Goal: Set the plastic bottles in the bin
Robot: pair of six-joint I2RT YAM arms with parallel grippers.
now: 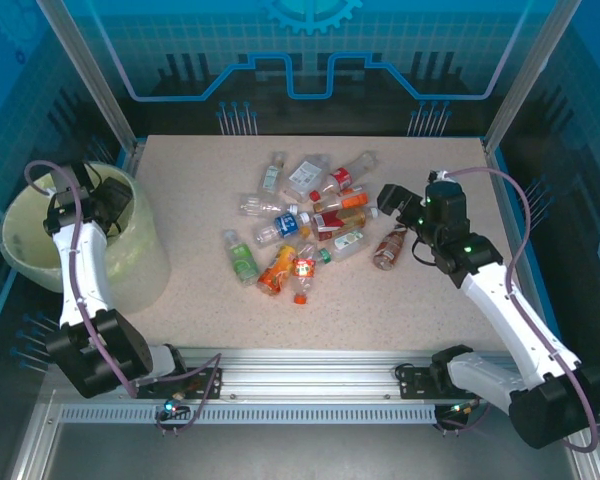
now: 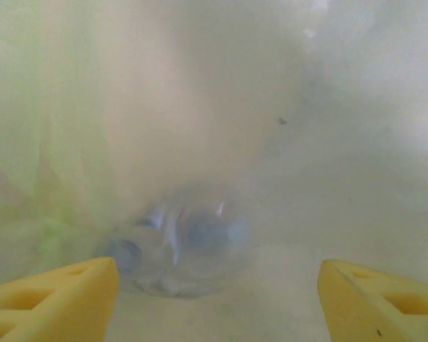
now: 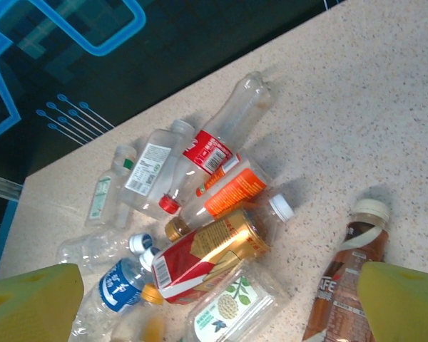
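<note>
Top view: L gripper (image 1: pixel 108 205) hangs over the bin (image 1: pixel 145 265) mouth, at the table's (image 1: pixel 200 300) left edge; can't tell its fingers from here. Bottles (image 1: pixel 300 225) lie in a loose pile mid-table, well apart from bin. R gripper (image 1: pixel 398 205) sits at the pile's right side, near a brown bottle (image 1: pixel 388 248).

L wrist: L fingers (image 2: pixel 57 292) spread, pinching nothing. One clear bottle (image 2: pixel 178 246) lies below on the bag (image 2: pixel 342 142), blurred.

R wrist: R fingers (image 3: pixel 36 299) spread wide, empty, above the pile; brown bottle just beside the right-hand finger.

Progress, my read: at least one in the bin, approx a dozen left on the table, so early days.
</note>
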